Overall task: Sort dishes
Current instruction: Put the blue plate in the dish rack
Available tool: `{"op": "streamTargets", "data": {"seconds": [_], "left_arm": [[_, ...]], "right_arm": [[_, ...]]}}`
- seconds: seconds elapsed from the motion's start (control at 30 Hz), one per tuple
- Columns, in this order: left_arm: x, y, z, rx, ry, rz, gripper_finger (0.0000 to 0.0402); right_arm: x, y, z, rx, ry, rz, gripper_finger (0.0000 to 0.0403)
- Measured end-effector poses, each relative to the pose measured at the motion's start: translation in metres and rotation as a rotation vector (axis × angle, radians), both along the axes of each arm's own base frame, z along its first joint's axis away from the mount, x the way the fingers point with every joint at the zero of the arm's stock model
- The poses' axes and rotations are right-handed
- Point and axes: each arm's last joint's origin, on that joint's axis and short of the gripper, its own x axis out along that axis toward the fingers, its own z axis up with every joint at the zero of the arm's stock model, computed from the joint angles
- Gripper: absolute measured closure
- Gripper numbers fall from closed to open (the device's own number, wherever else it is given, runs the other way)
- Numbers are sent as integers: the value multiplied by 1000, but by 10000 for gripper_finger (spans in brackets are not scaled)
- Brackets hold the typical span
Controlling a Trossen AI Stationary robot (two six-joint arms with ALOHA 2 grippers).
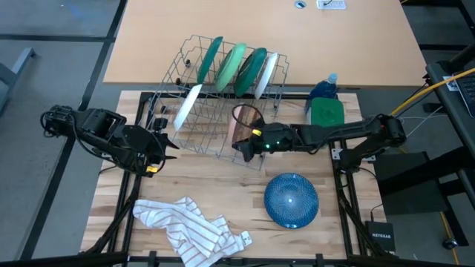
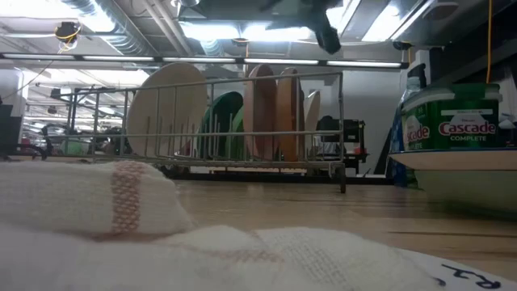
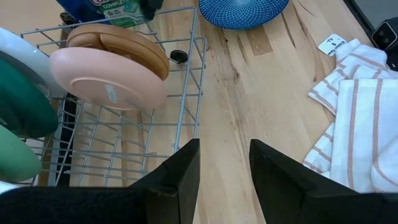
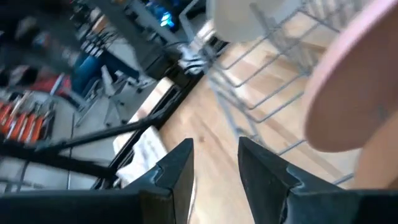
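High view, right gripper open beside rack, left gripper open

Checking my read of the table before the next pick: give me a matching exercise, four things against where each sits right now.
Things:
1. blue bowl
2. pink plate
3. striped cloth
4. green tub

Places:
A. standing in the rack, at its near right corner
B. right side up on the table, front right
C. beside the rack, on its right
D. crumpled at the table's front edge, left of centre

Pairs: 1-B, 2-A, 3-D, 4-C
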Motion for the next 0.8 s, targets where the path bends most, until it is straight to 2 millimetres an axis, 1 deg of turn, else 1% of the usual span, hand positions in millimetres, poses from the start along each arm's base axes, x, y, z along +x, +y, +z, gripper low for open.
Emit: {"op": "streamTargets", "data": {"seconds": [0.13, 0.23, 0.37, 0.53, 0.7, 0.8], "left_arm": [[5, -2, -7, -1, -16, -5, 273], [14, -5, -18, 11, -33, -21, 273], [30, -10, -40, 15, -90, -41, 273], [53, -19, -67, -3, -205, -113, 273], [75, -29, -91, -40, -276, -179, 273], [86, -34, -108, -64, -271, -210, 273]], "right_arm": [[-7, 19, 6, -30, -6, 79, 276], [-12, 35, 6, -38, 13, 132, 276], [-21, 59, 0, -60, 93, 187, 276], [-41, 90, -14, -113, 246, 208, 276], [-61, 120, -21, -71, 334, 250, 276], [-70, 135, -22, -42, 348, 267, 276]]}}
